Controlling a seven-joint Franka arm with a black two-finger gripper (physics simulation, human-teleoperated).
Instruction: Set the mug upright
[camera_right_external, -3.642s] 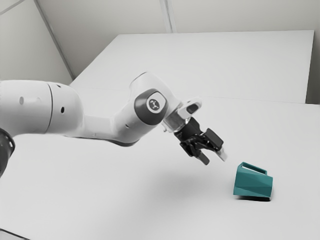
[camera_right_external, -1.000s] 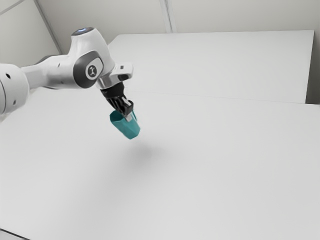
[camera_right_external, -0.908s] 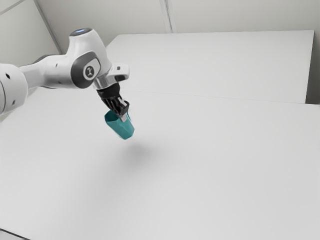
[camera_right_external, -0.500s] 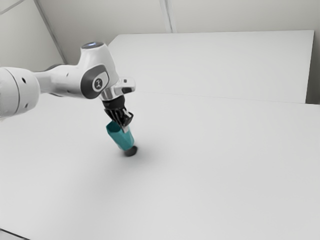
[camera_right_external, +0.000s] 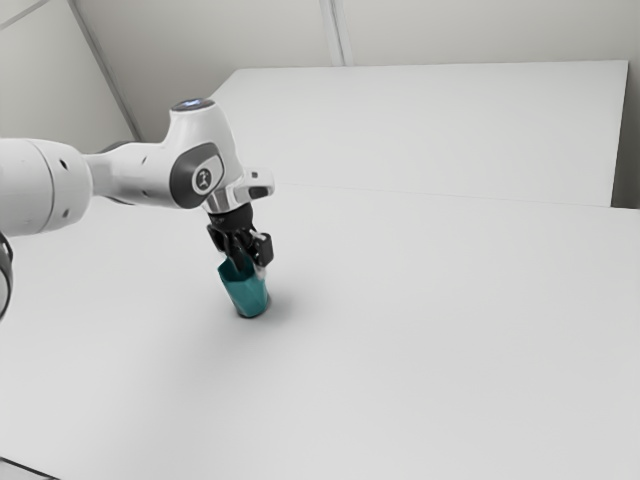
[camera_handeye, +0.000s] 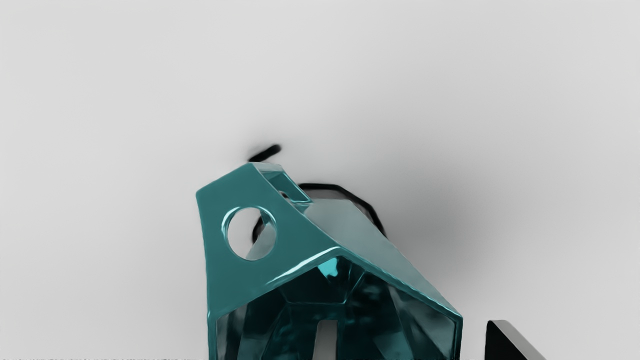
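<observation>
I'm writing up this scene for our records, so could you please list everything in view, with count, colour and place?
mug: one, teal, bottom end down at the table, mouth toward the gripper; whether its base sits flat is unclear
handle: one, teal, on the mug's side, with a round hole
table: one, white, beneath the mug
panel: one, white, behind the table
walls: two, pale grey, at the back and the exterior view's left
arm: one, white with dark grey, in from the exterior view's left
gripper: one, black, open at the mug's mouth
fingers: two, black and grey, one inside the mug, one outside, clear of its wall
</observation>
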